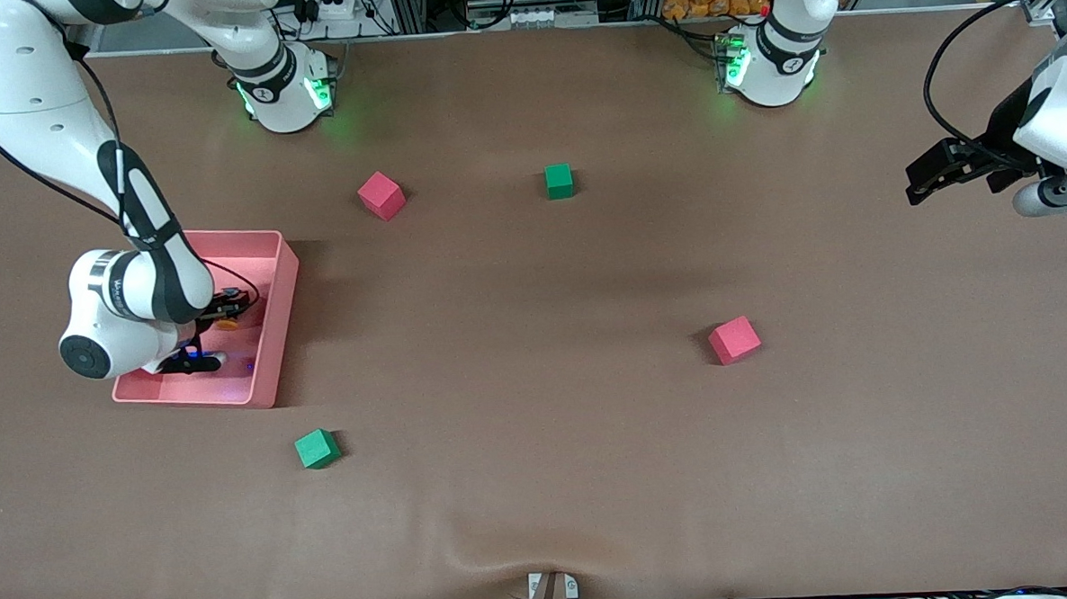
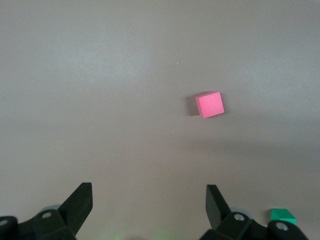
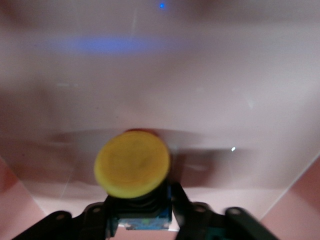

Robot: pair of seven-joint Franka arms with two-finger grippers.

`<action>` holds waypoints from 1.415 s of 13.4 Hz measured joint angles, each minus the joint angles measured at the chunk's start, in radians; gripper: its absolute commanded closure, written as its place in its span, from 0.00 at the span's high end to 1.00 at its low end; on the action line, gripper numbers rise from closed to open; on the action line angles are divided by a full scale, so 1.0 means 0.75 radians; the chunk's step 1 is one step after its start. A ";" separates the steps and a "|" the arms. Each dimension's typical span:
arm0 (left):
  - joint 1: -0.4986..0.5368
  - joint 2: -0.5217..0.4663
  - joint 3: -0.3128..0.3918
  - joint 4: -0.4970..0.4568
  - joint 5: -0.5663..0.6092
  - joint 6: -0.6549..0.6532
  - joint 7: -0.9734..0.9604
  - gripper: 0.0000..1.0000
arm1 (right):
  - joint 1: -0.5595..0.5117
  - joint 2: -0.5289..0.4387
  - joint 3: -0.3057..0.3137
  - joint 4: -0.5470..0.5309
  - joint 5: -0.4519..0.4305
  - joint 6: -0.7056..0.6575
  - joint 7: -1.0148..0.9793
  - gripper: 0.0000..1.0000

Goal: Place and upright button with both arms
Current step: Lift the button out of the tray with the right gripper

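While left gripper waits spread wide over bare table, right gripper inside pink bin clamps button.

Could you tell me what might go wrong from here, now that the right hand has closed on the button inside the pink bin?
1. The right hand grips only the button at its dark body under the wide cap; it may tilt or slip on lifting.
2. The hand sits low inside the pink bin, so it could catch the wall.
3. The left hand waits open over bare table, away from the bin, so any handover means a long carry.
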 measured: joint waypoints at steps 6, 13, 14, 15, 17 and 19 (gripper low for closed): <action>0.001 0.000 0.000 0.000 0.000 0.000 0.000 1.00 | 0.019 -0.010 0.010 0.029 0.010 -0.016 0.000 0.00; 0.001 -0.001 0.002 0.002 0.000 0.000 0.000 1.00 | 0.107 -0.267 0.027 0.365 0.038 -0.278 -0.011 0.00; 0.002 -0.001 0.003 0.002 0.000 0.000 0.000 1.00 | 0.156 -0.293 0.030 0.407 0.041 -0.290 -0.011 0.00; 0.002 0.000 0.003 0.002 0.000 0.000 0.000 1.00 | 0.215 -0.310 0.032 0.438 0.043 -0.296 -0.011 0.00; 0.002 0.000 0.004 0.002 0.000 0.000 0.000 1.00 | 0.356 -0.315 0.035 0.471 0.049 -0.296 -0.006 0.00; 0.002 0.001 0.003 0.001 0.000 0.000 0.000 1.00 | 0.511 -0.308 0.036 0.475 0.103 -0.291 0.087 0.00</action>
